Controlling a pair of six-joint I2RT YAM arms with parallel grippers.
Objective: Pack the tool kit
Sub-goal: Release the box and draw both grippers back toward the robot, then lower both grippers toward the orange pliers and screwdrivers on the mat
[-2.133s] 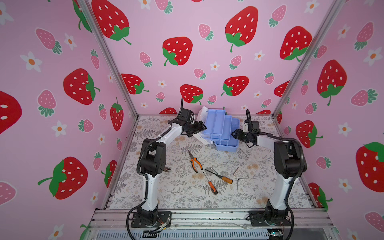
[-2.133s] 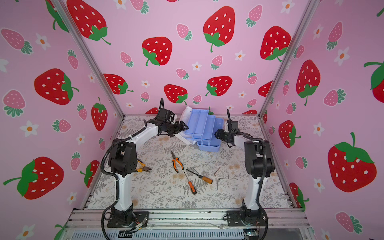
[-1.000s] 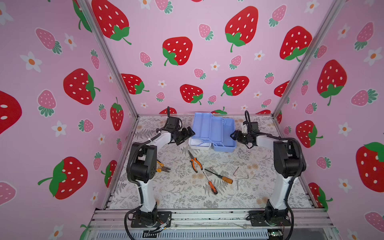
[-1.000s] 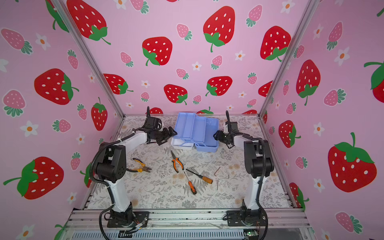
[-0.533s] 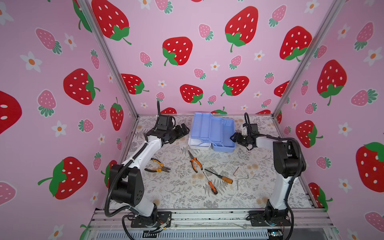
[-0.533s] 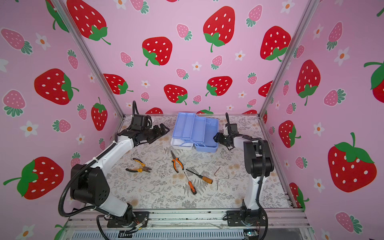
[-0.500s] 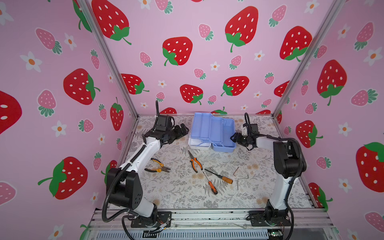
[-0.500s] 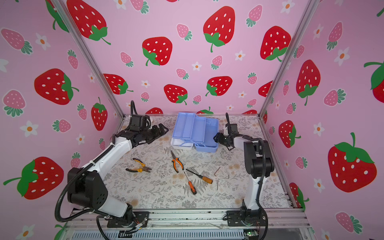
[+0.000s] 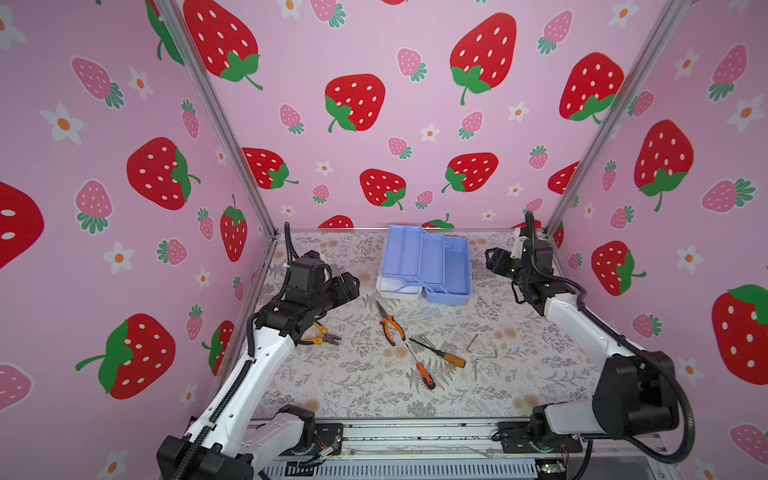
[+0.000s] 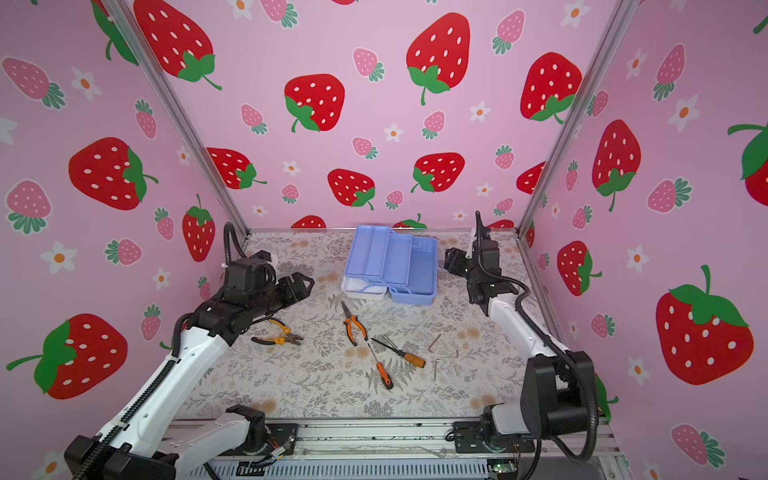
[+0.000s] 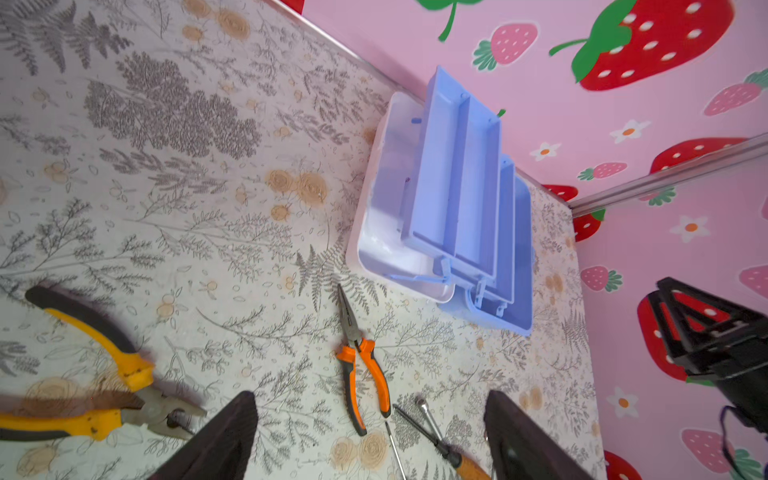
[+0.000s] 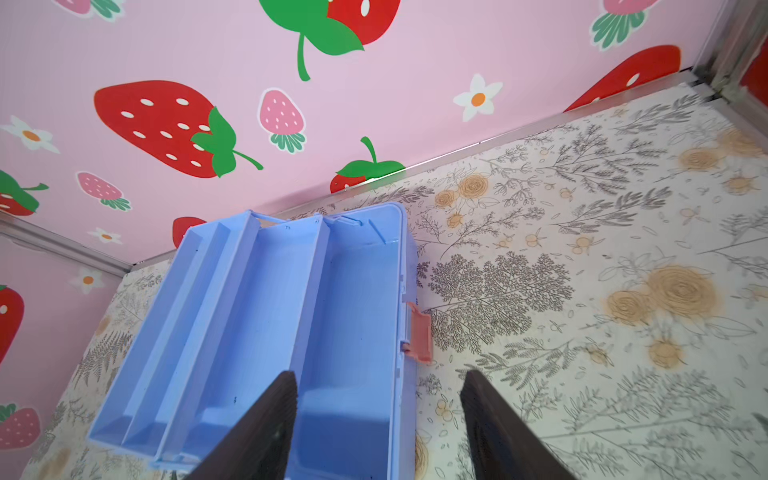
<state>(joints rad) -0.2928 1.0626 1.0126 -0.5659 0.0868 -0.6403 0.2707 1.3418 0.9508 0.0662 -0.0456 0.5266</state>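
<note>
Yellow-handled pliers (image 9: 322,335) lie at the left of the floral-patterned desk (image 9: 345,390), partly tucked under the left arm. Just above them, the left claw (image 9: 352,286) hangs over the desk with its jaws spread wide and nothing between them, pointing toward the middle. To its right rest the orange-handled needle-nose pliers (image 9: 390,326), tips toward the back wall. Nearer the front, two screwdrivers (image 9: 440,354) lie close together at crossing angles, though I cannot tell whether they touch. Behind the pliers, close to the back wall and a little right of centre, sits the tool kit (image 9: 432,266). It is open, with its periwinkle-blue trays fanned out in steps over the white lid, which lies flat on the kit's left side, and with the deep blue base on its right. The right wrist view shows the pink latch (image 12: 419,336) on the base's outer wall. Right of the screwdrivers lie a few small hex keys (image 9: 473,347). Farthest right, the right claw (image 9: 494,261) is just beside the kit's latch side without touching it, jaws apart and empty.
</note>
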